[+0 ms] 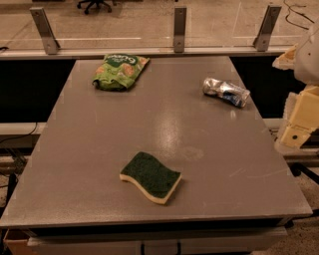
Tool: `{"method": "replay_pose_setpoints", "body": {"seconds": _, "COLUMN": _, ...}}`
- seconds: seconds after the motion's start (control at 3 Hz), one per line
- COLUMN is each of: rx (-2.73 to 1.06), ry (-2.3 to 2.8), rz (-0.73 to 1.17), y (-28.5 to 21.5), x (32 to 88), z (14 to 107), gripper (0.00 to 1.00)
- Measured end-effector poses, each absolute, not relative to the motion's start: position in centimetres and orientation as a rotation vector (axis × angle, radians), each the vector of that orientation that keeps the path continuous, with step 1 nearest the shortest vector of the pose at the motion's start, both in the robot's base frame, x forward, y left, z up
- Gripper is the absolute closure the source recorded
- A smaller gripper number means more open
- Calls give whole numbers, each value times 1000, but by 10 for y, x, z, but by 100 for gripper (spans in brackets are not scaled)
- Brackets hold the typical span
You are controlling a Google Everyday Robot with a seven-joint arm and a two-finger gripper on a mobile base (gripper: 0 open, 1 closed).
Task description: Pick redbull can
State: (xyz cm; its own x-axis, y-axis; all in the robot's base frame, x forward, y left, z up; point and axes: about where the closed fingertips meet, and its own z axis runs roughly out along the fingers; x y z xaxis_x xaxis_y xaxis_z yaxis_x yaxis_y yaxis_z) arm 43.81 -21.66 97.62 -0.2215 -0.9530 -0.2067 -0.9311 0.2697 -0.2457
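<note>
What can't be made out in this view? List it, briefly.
All in the camera view:
1. Cream robot tool, right of the grey table: mostly cut off by the right edge.
2. Dented silver can with blue patches, lying on its side: print too small to read.
3. Crumpled green snack bag: lettering blurred.
4. Black office chair: cut off by the top edge.

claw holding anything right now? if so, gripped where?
Nothing seen in it. The claw is past the right edge of the table, partly out of frame, apart from the redbull can, which lies on its side on the table, untouched.
</note>
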Motion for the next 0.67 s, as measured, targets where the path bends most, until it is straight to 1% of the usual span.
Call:
{"method": "replay_pose_setpoints", "body": {"seconds": 0.33, "rx": -1722, "ry": 2215, "rz": -96, "y": -215, "x": 442, "z": 975, "gripper": 0}}
{"method": "replay_pose_setpoints", "body": {"seconds": 0.67, "rx": -1710, "ry": 2172, "rz": -65, "y": -209, "x": 474, "z": 960, "gripper": 0}}
